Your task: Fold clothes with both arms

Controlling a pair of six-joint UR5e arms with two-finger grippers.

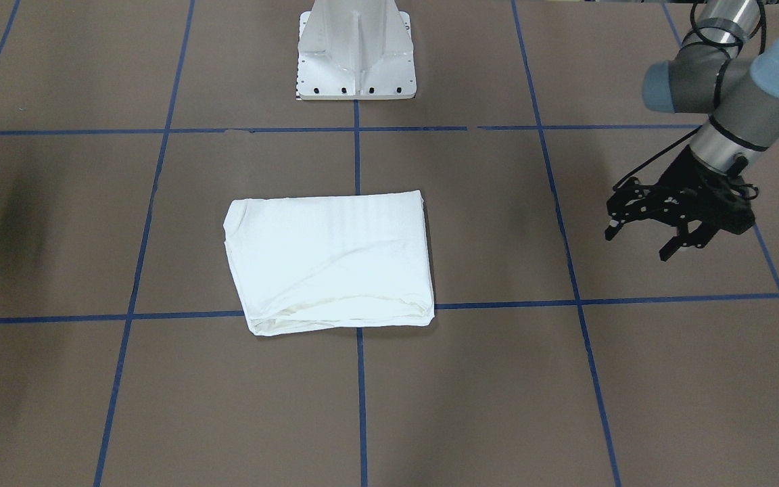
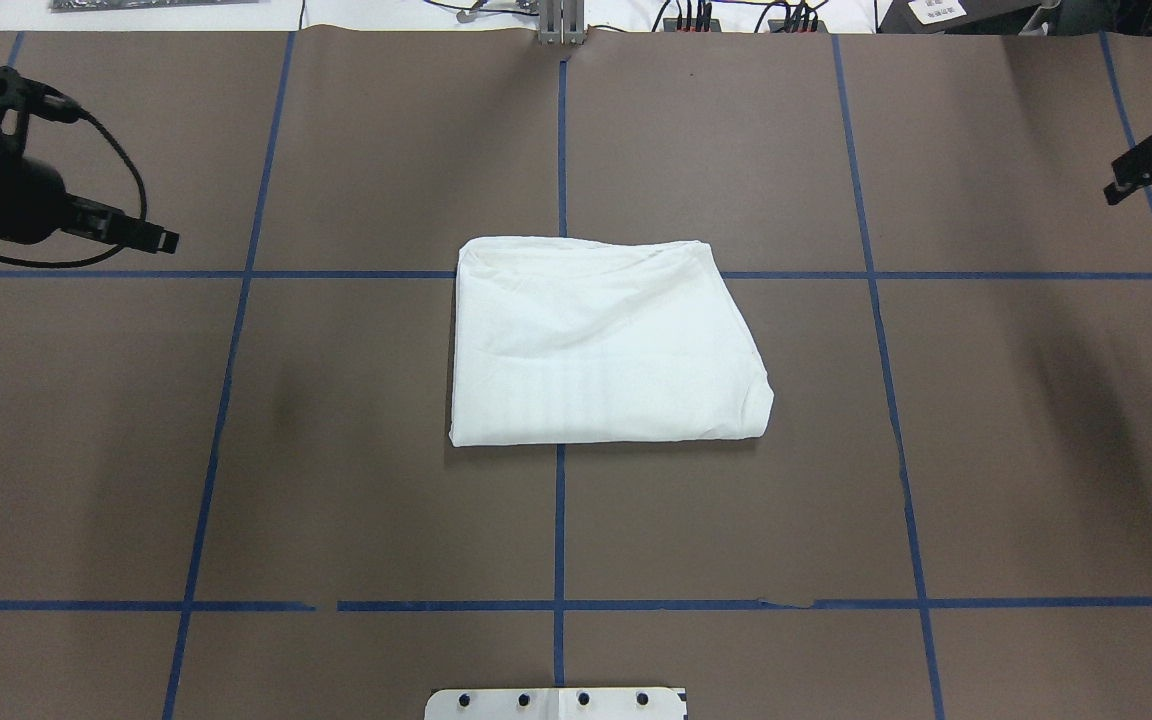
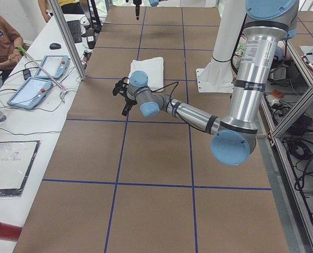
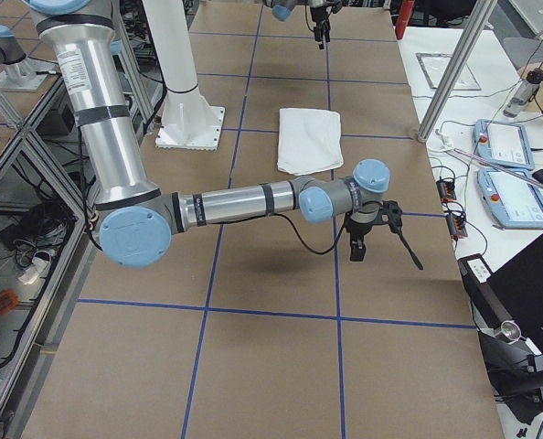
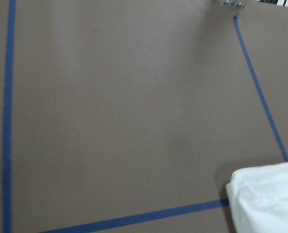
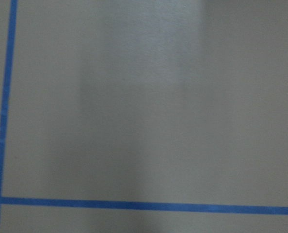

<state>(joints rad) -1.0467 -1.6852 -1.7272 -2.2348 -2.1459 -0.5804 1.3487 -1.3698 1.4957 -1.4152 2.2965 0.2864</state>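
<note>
Shirt (image 1: 328,260): bench (image 1: 498,379) centre, folded into a compact rectangle — no sleeves or print showing.
Left claw (image 1: 638,245): released, empty, well clear of shirt.
Right claw (image 2: 1151,185): looks released, empty, far opposite edge.
Progress: folding looks done — at most a tidy-up left.

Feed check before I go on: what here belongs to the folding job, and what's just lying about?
Job: folded white shirt, left claw, right claw, both open and clear of it.
Lying about: pedestal base, teach pendants, mouse, red tube.
</note>
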